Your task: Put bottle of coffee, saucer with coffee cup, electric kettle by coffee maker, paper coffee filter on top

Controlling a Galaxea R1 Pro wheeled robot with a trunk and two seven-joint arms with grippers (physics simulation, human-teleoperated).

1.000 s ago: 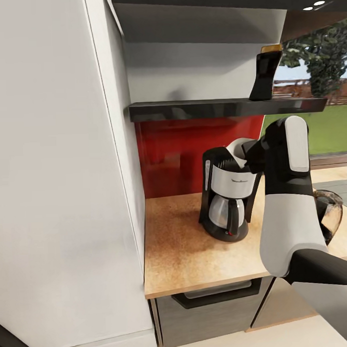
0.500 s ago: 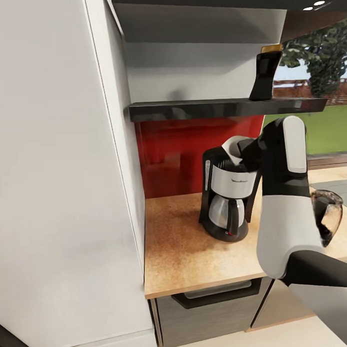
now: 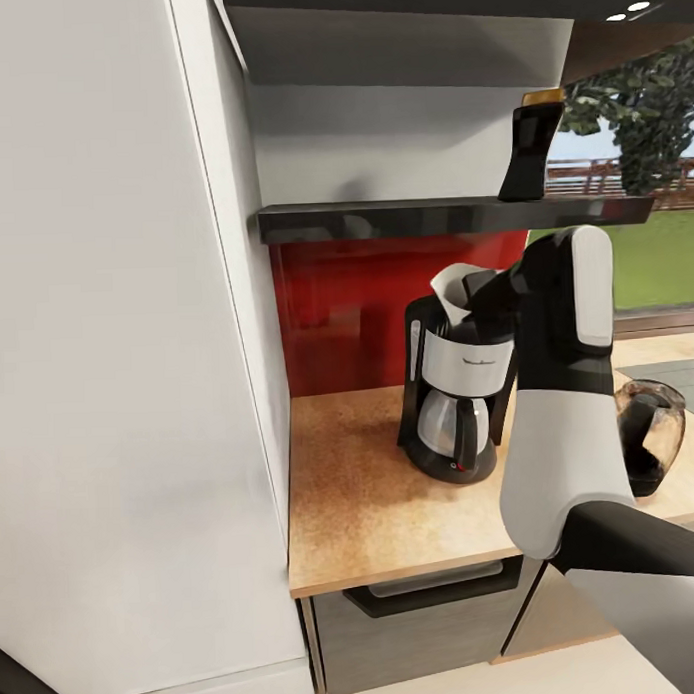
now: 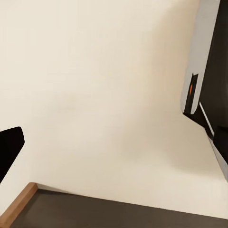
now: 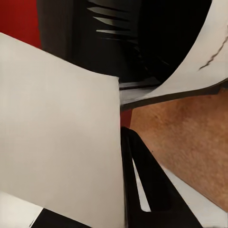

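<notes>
On the countertop (image 3: 373, 506), the coffee maker (image 3: 457, 388) stands.

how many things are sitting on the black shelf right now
1: the bottle of coffee, dark with an amber lid, stands near the right end of the kitchen shelf. The rest of the board's visible top looks bare; its far right end is within the head view.

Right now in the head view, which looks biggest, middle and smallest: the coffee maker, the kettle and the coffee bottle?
1. Coffee maker, clearly biggest.
2. Kettle, though the right arm hides part of it.
3. Coffee bottle, smallest, but it sits farther away on the shelf.
</notes>
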